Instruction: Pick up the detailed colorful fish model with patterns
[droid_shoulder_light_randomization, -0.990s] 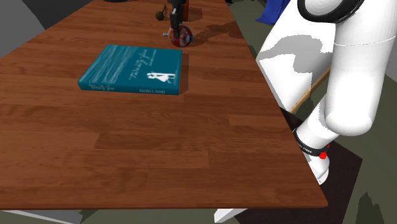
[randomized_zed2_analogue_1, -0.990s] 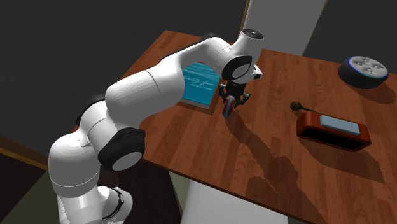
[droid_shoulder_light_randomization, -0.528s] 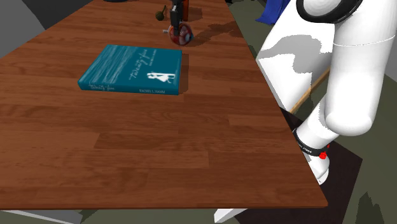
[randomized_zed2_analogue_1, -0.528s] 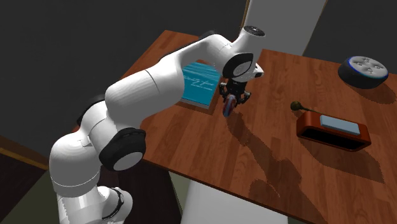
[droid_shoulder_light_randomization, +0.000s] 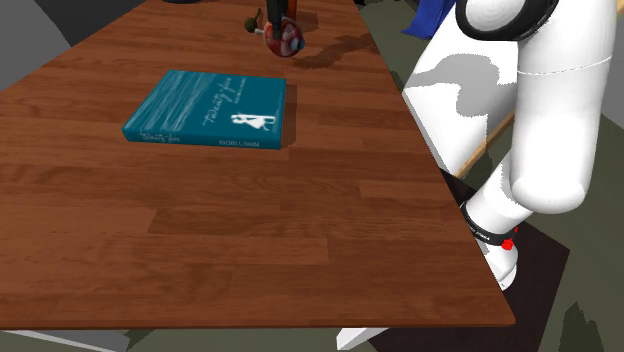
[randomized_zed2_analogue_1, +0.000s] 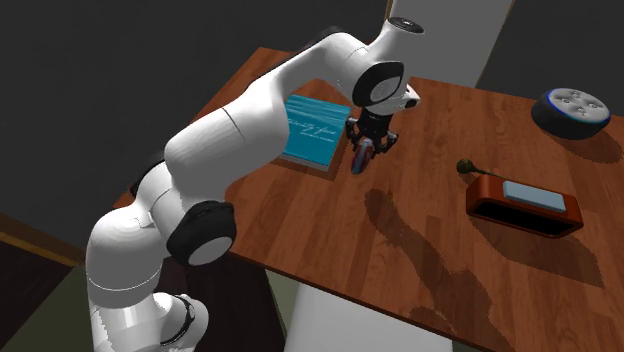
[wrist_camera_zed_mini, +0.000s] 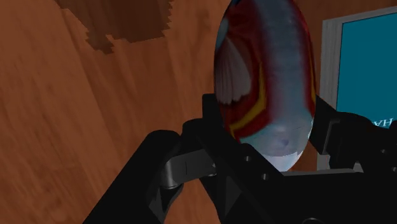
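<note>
Fish model (wrist_camera_zed_mini: 267, 70), striped red, blue and yellow, hangs clamped in the black two-finger hand (randomized_zed2_analogue_1: 365, 150) — seemingly clear of the brown wooden worktop (droid_shoulder_light_randomization: 200, 220), near a teal book (droid_shoulder_light_randomization: 210, 108); pickup all but done.

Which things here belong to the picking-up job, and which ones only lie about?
For the job: fish model; gripper, shut on it.
Lying about: teal book; round dark disc; brown box; small dark object beside it.
</note>
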